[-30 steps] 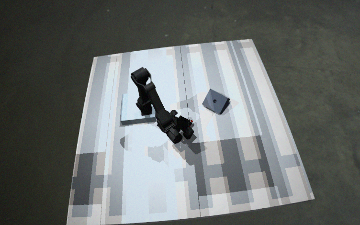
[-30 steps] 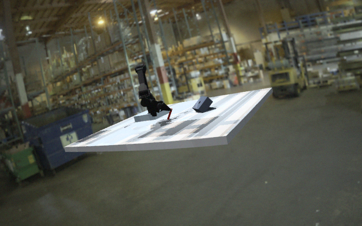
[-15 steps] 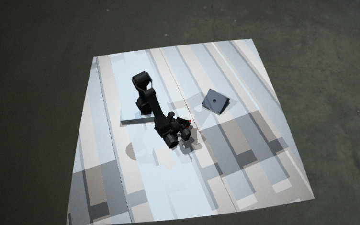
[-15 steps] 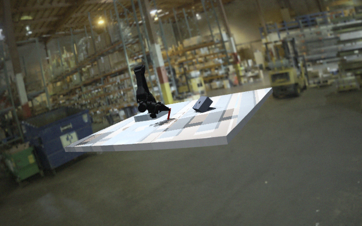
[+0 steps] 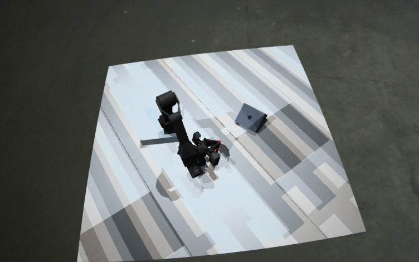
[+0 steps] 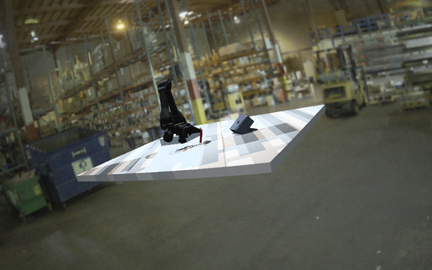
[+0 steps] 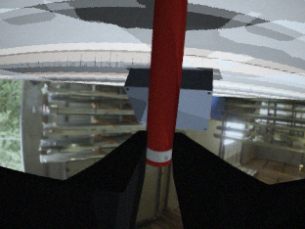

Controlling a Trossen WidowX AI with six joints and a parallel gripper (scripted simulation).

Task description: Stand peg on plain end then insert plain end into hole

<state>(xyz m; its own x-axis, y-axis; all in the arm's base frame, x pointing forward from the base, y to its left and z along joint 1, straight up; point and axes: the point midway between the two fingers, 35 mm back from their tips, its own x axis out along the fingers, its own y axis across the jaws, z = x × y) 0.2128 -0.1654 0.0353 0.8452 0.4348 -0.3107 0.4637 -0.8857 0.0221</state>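
Observation:
The red peg (image 5: 217,149) (image 6: 200,136) (image 7: 166,78) hangs nearly upright from my gripper (image 5: 218,142) (image 6: 200,130) (image 7: 159,140). The gripper is shut on it near its banded end. The white band (image 7: 159,156) shows just at the fingertips in the wrist view, and the plain end points down toward the table (image 5: 234,213) (image 6: 191,165). I cannot tell whether the plain end touches the table. The dark blue-grey sloped panel (image 5: 254,121) (image 6: 243,125) (image 7: 196,108) stands apart from the peg. Its hole (image 5: 249,117) (image 6: 238,122) is empty; the wrist view does not show the hole.
The arm's grey base slab (image 5: 157,141) lies behind the gripper, partly hidden by the arm. The panel stands to the right of the gripper in the top and exterior views. Shadows of the arm fall across the patterned table top.

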